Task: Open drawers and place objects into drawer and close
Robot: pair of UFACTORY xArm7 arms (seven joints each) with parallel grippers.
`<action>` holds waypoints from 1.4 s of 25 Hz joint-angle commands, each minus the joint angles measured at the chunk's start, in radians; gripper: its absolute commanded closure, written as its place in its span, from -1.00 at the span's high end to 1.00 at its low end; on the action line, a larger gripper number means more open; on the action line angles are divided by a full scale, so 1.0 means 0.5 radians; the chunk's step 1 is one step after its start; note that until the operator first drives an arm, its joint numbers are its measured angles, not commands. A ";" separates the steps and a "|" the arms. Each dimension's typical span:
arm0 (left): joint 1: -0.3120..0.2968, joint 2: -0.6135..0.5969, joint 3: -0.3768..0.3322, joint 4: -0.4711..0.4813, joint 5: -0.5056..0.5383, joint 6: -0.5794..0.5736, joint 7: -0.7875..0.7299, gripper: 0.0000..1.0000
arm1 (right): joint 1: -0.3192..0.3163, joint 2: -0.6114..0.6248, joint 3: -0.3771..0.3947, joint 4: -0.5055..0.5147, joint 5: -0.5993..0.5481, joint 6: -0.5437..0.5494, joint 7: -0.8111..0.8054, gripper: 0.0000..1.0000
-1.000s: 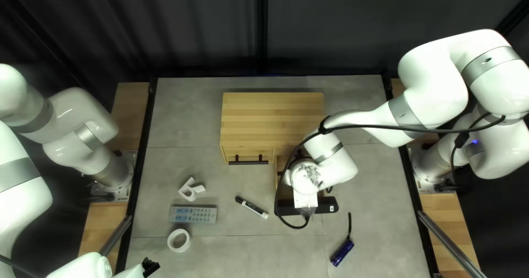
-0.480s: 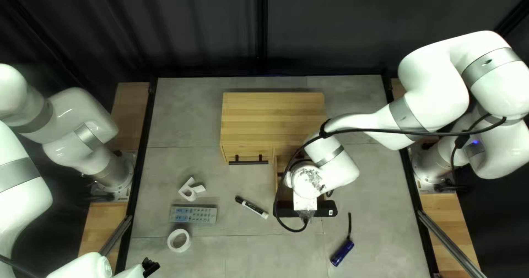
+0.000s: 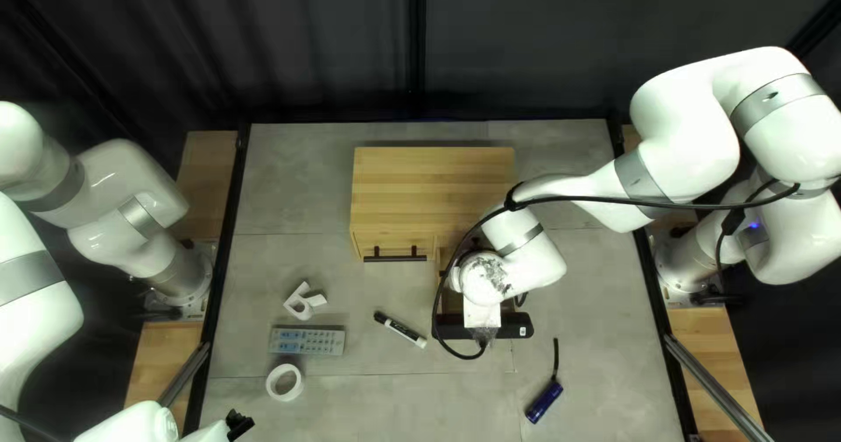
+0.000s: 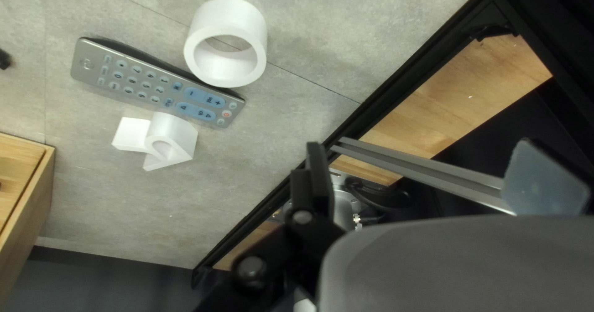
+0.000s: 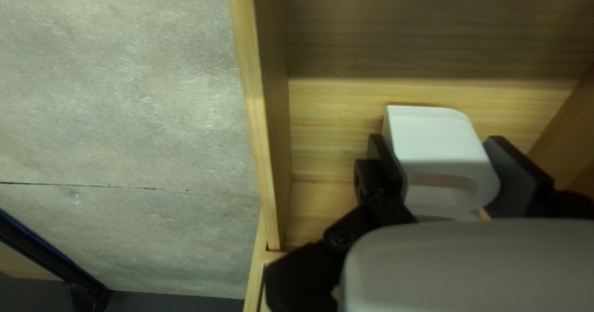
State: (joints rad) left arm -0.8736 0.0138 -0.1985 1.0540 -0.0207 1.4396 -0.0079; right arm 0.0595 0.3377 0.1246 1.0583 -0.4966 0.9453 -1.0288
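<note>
Right wrist view: right gripper (image 3: 482,315) clamped on white rounded block (image 5: 433,145) over drawer (image 5: 250,114) (hidden in top left view); left gripper (image 3: 238,424) open.

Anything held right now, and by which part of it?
Right gripper: a white piece with a rounded opening, held by two opposite sides, one finger against each. Left gripper: nothing.
</note>
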 commanded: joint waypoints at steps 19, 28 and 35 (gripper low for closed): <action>0.000 0.000 0.000 0.000 0.000 0.000 0.000 1.00 | 0.102 -0.037 0.050 0.084 -0.006 0.198 0.076 -0.78; 0.000 0.000 0.000 0.000 0.000 0.000 0.000 1.00 | 0.077 -0.009 0.032 0.072 -0.025 0.139 0.055 -0.91; 0.000 0.000 0.000 0.000 0.000 0.000 0.000 1.00 | 0.062 0.014 0.016 0.080 -0.039 0.130 0.040 -0.72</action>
State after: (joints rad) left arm -0.8736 0.0138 -0.1985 1.0540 -0.0207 1.4396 -0.0079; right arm 0.0923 0.3412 0.1348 1.0976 -0.5142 1.0111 -1.0076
